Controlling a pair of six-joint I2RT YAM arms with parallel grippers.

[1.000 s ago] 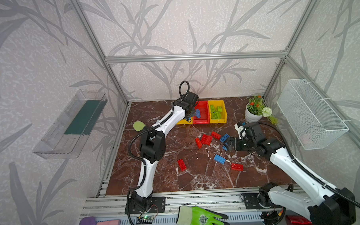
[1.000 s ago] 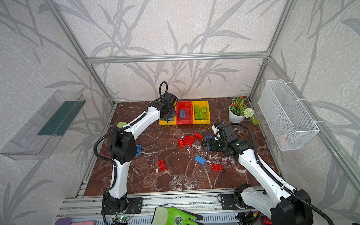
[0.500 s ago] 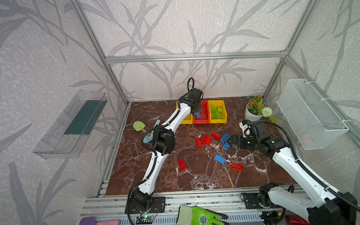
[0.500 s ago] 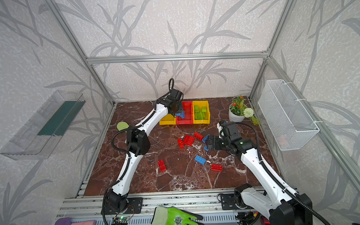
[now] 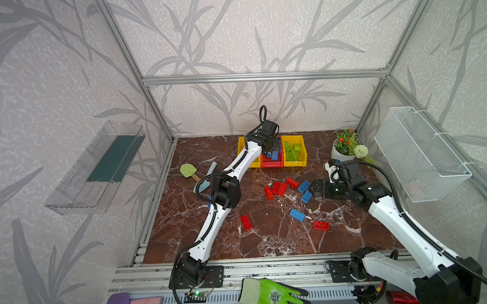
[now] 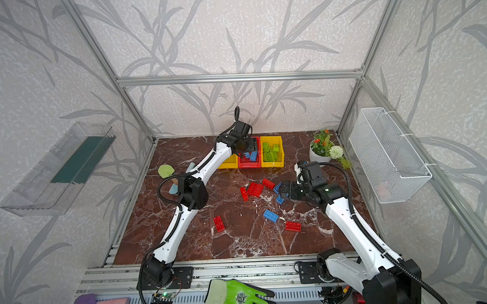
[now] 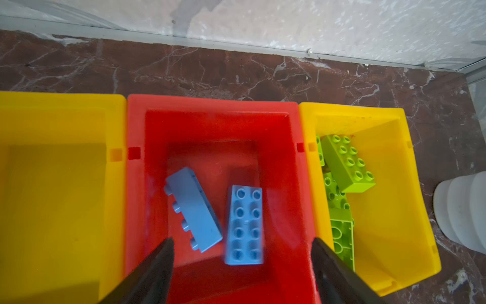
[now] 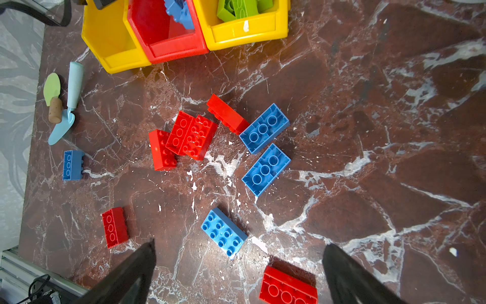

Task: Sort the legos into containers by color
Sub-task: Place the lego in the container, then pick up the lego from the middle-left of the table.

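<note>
Since a second ago the left arm has swung along the bin row. It was over the end yellow bin; now the left gripper (image 7: 242, 241) hangs over the red bin (image 7: 210, 105). Its jaws, shut before, stand wide with nothing between them.

Two blue bricks lie on the red bin's floor just below it, close beside each other. The studs-up brick (image 7: 245, 223) lies under the gap between the fingers. The tipped brick (image 7: 194, 208) rests on its side, nearer one finger (image 7: 157, 263). The neighbouring yellow bin (image 7: 381, 115) holds lime green bricks (image 7: 347, 163).

The right arm has hardly shifted. The right gripper (image 8: 239, 244) is spread wide and holds nothing.

In a top view it hangs by two upturned blue bricks (image 5: 304, 186) on the table (image 5: 267, 241); whether it touches them cannot be told. From its wrist, a loose blue brick (image 8: 223, 231) with studs up shows between the fingertips, apart from both. A red cluster (image 8: 192, 136) lies past the upturned pair. Single red bricks (image 8: 114, 227) lie scattered nearer the table's front edge. One stray blue brick (image 8: 72, 164) lies well apart, near the toy trowel (image 8: 68, 105).
</note>
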